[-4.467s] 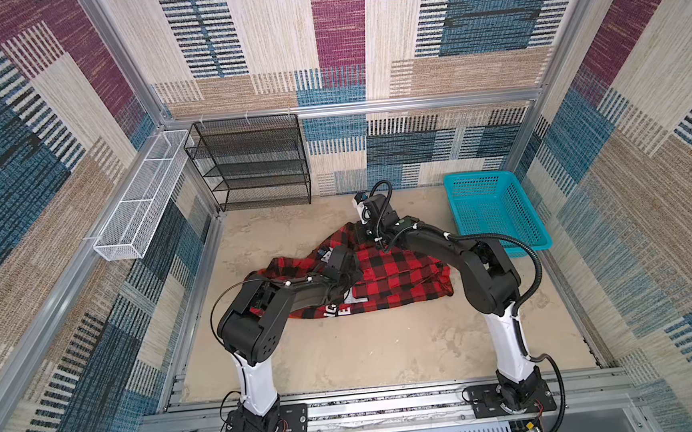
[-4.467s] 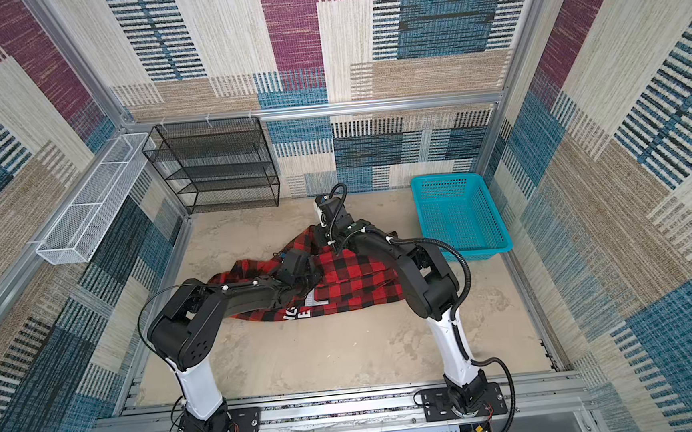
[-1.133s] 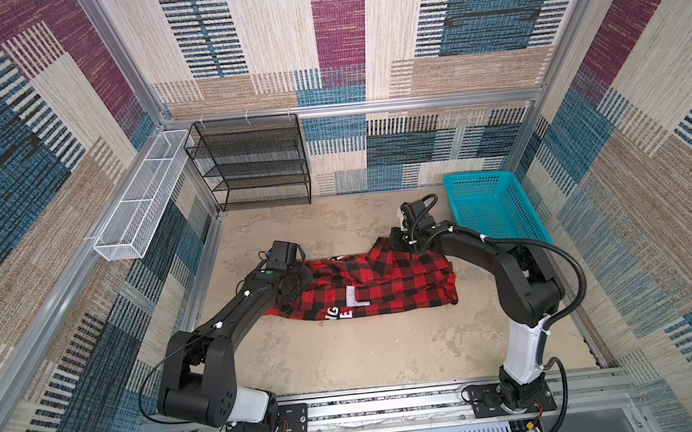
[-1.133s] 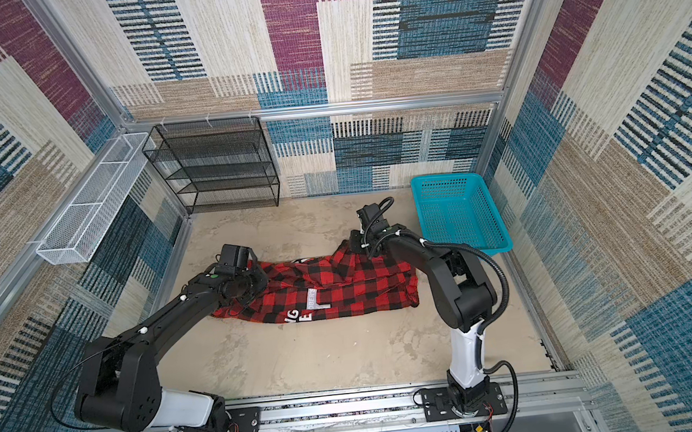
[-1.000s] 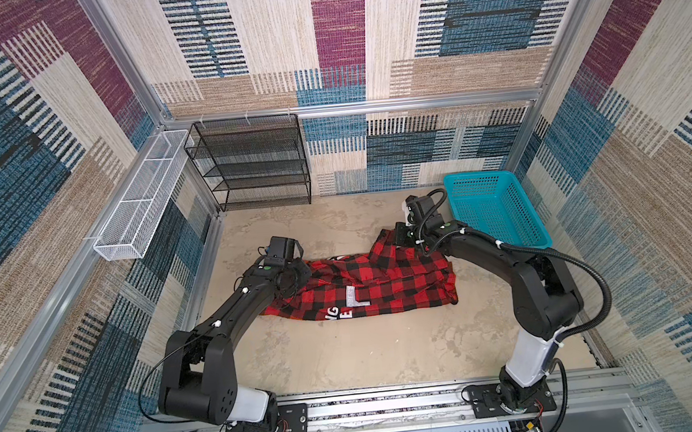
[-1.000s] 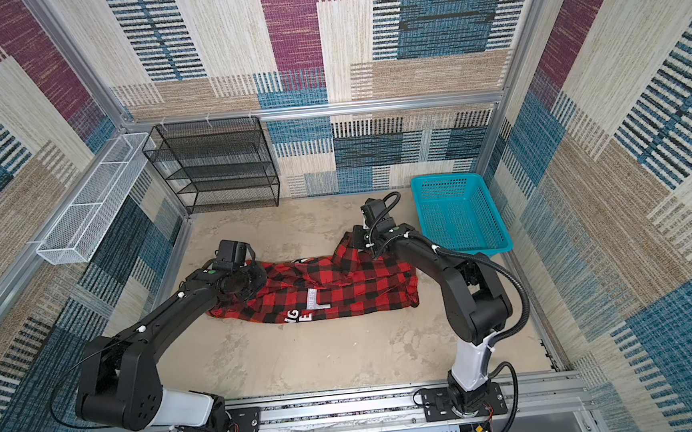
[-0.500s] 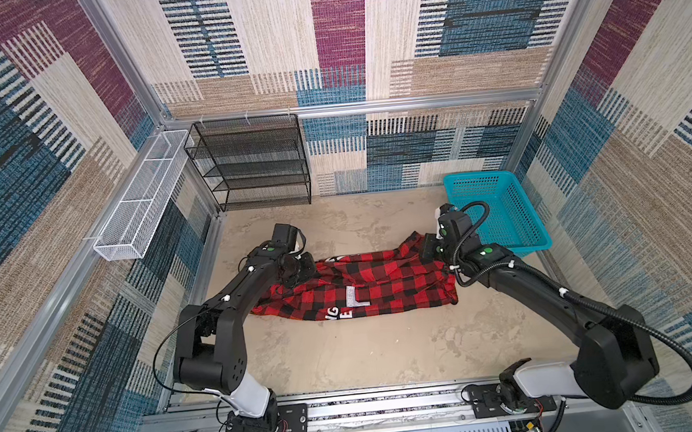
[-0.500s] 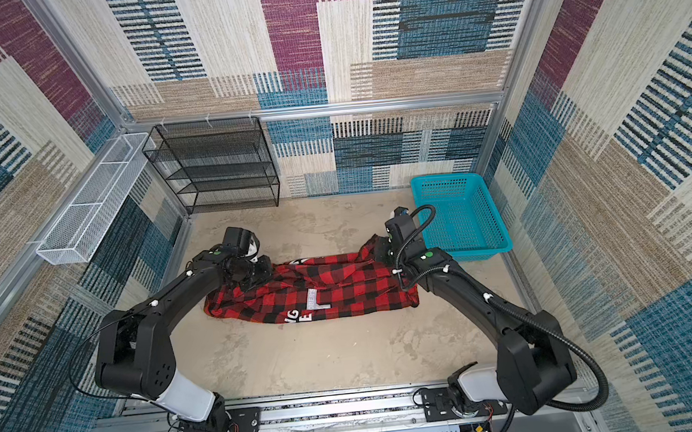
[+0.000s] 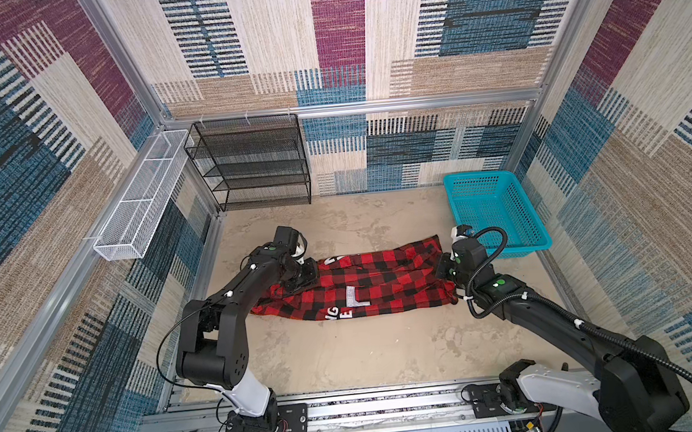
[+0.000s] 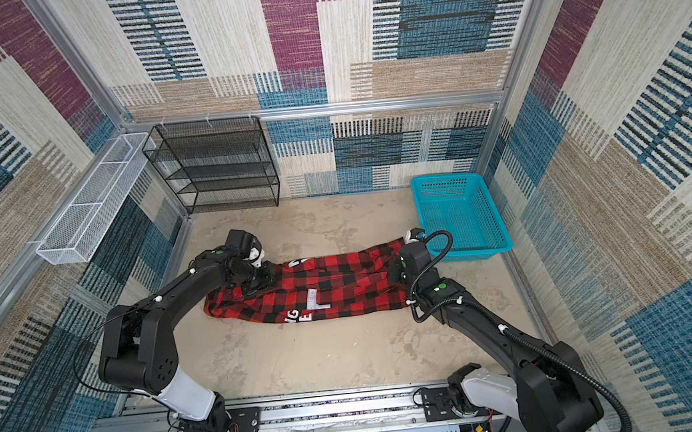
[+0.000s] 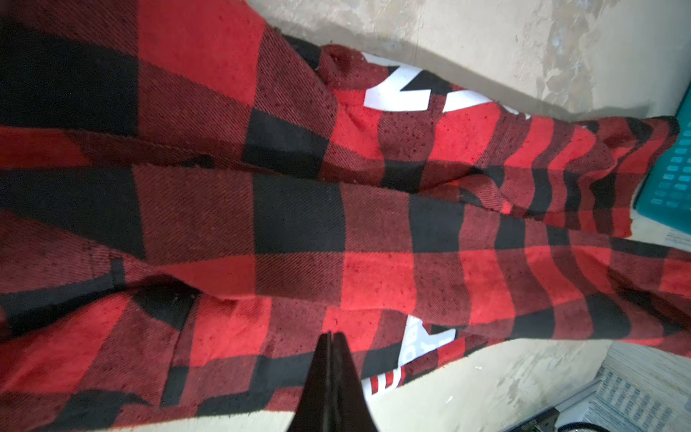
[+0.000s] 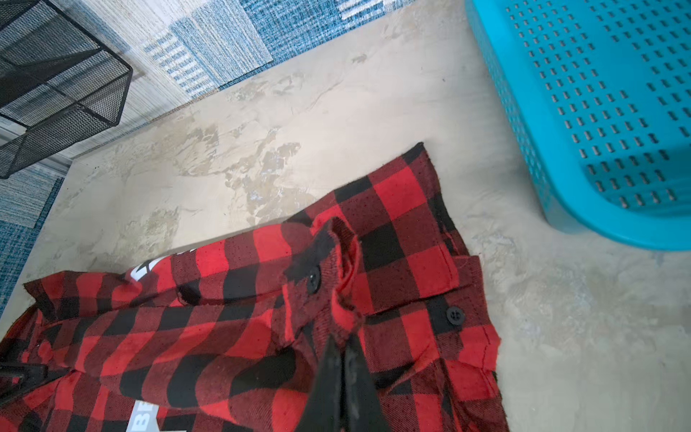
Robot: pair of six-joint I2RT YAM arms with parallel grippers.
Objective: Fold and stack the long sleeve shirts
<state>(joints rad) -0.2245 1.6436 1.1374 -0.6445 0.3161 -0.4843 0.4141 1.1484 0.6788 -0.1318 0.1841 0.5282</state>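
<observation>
One long sleeve shirt, red-and-black check with white letters, lies stretched left to right on the beige table in both top views. My left gripper sits low over its far left part. In the left wrist view the fingers are shut, tips above the cloth. My right gripper is at the shirt's right end by the buttoned cuff. Its fingers are shut on a raised ridge of the fabric. Long taut creases run between the two grippers.
A teal plastic basket stands just behind and right of the right gripper, close to the shirt's corner. A black mesh shelf stands at the back left. A white wire basket hangs on the left wall.
The right gripper has moved right and toward the front, drawing the shirt's right end with it. The left gripper has shifted left and up. The shirt lies longer and flatter.
</observation>
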